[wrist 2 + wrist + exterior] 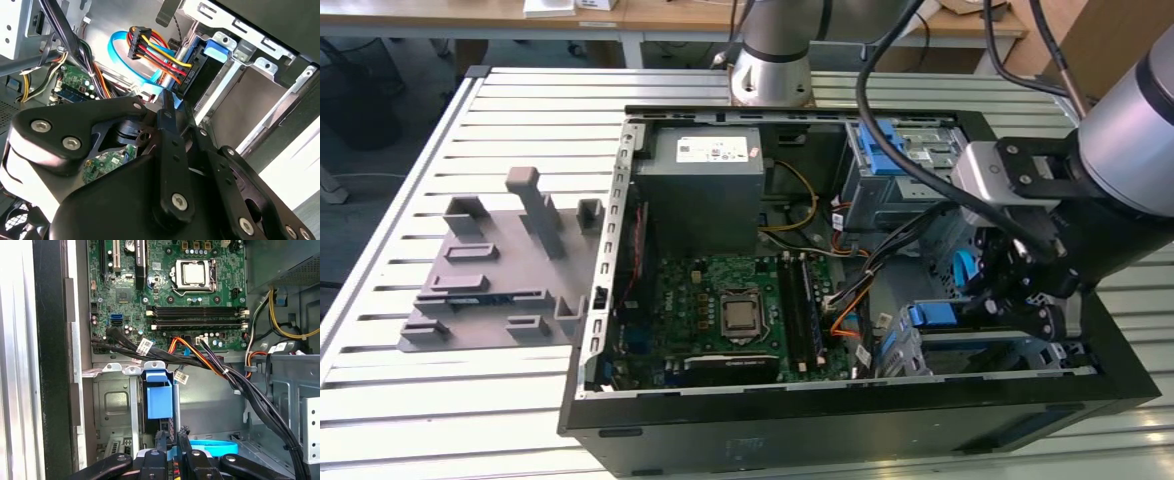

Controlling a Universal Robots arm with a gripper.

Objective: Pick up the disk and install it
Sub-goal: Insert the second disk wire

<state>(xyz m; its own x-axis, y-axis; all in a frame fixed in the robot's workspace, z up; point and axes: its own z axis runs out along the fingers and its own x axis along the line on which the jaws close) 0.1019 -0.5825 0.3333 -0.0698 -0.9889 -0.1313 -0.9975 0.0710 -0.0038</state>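
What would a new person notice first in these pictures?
Probably the open computer case on the slatted table, its green motherboard bare in the middle. Next, the black end effector reaching into the case at the exterior view's right, beside a bright blue bracket standing in the grey drive bay.

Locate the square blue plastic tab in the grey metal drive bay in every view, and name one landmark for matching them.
Exterior view: the blue plastic tab sits in the grey metal drive bay, on the exterior view's right.
First wrist view: the tab stands in the bay slot.
Second wrist view: the tab lies beside red, yellow and black wires.
Shared landmark: the light-blue flat cable curving near the tab.
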